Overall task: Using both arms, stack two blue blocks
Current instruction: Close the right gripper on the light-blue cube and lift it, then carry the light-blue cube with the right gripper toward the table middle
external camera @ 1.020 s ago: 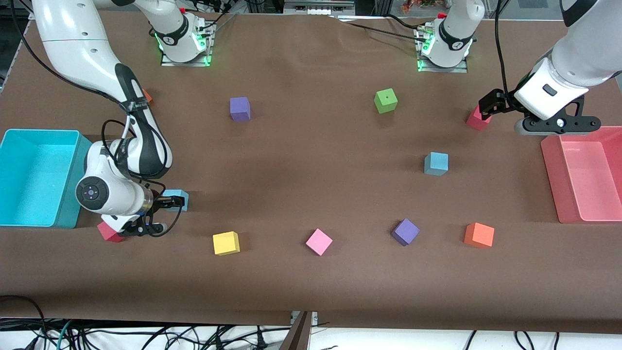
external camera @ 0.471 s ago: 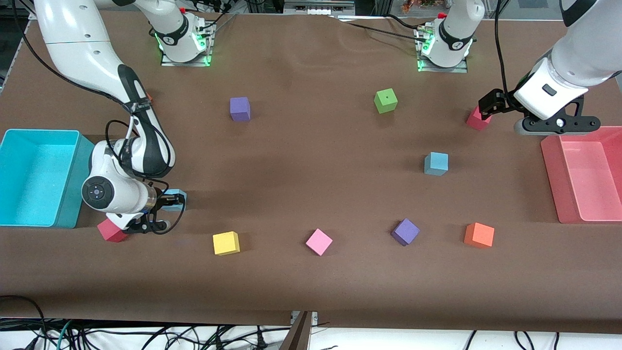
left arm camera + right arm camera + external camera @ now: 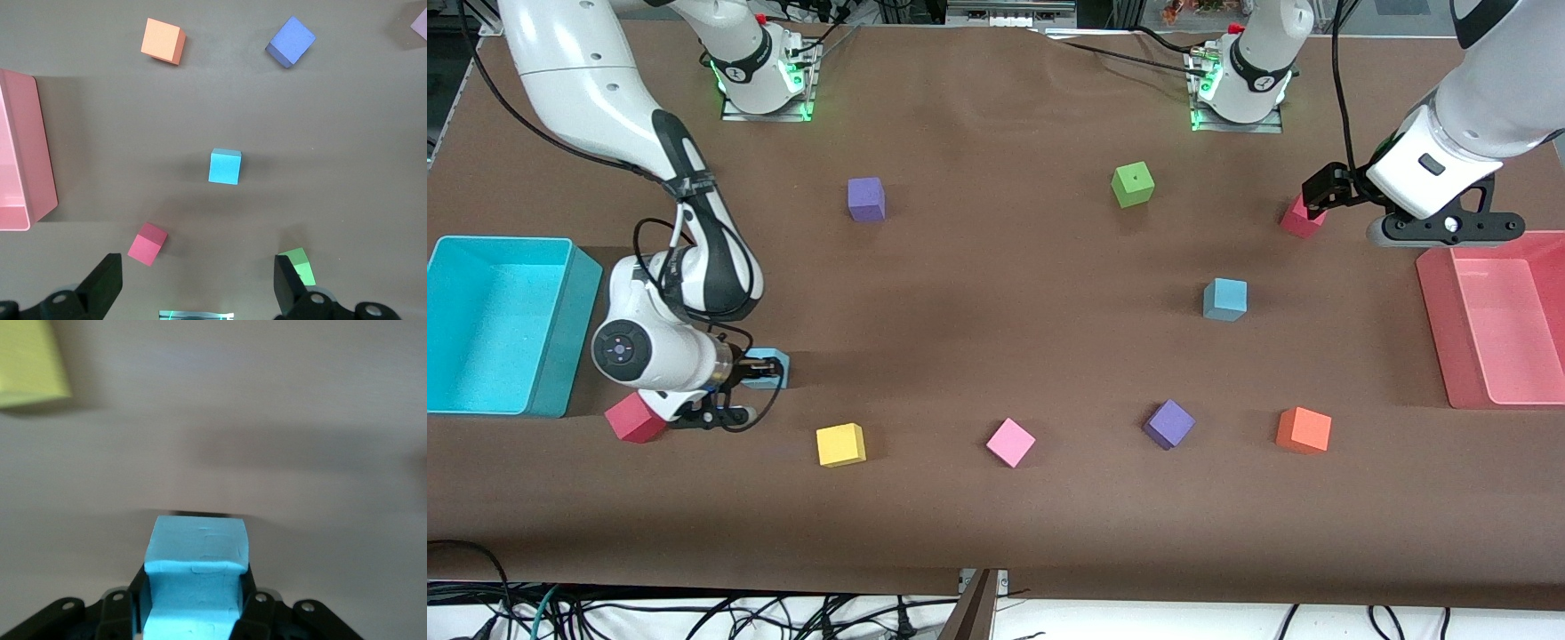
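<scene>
The right gripper [image 3: 758, 372] clamps one blue block [image 3: 769, 368] between its fingers, low over the table near the cyan bin [image 3: 480, 324], beside a red block [image 3: 634, 419]. The second blue block [image 3: 1224, 299] sits on the table toward the left arm's end. The left gripper [image 3: 1325, 191] waits, fingers spread, over another red block [image 3: 1300, 220].

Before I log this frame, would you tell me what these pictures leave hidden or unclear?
- Front view: the right pincer is mostly covered by its own wrist, so its grip on the held blue block shows only in the right wrist view.
- Front view: whether that block touches the table or is lifted.
- Front view: the red cube is partly covered by the left pincer.
- Left wrist view: the green cube is partly covered by a finger.
</scene>
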You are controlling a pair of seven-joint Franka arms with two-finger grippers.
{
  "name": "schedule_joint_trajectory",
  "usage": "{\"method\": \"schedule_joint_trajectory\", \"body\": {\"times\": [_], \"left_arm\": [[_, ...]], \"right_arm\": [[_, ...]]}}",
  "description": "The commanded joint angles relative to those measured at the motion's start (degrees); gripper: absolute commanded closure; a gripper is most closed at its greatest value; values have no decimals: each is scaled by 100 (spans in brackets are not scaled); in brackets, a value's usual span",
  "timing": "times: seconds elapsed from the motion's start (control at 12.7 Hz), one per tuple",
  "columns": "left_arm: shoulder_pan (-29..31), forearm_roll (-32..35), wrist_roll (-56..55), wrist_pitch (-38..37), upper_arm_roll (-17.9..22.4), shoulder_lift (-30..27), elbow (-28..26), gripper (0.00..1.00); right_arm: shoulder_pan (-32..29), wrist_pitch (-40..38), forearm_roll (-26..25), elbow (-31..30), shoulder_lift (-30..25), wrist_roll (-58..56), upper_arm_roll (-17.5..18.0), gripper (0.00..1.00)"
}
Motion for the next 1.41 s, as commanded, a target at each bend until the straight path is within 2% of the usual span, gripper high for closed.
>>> {"method": "schedule_joint_trajectory", "body": {"times": [0.0, 0.55, 0.71, 1.02, 1.33], "left_arm": [[4, 72, 61, -99, -7, -49, 56, 0], [13, 72, 96, -99, 1, -49, 56, 0], [13, 72, 96, -99, 1, -41, 56, 0], [22, 72, 113, -99, 36, -49, 47, 0], [22, 72, 113, -99, 28, -49, 38, 0]], "right_arm": [[607, -389, 61, 447, -70, 770, 85, 68], [2216, -223, 61, 843, 44, 2879, 85, 67], [2576, 92, 70, 931, 219, 3477, 85, 67], [3175, 892, 79, 975, 650, 4269, 85, 67], [3474, 1034, 175, 967, 835, 4516, 86, 66]]}}
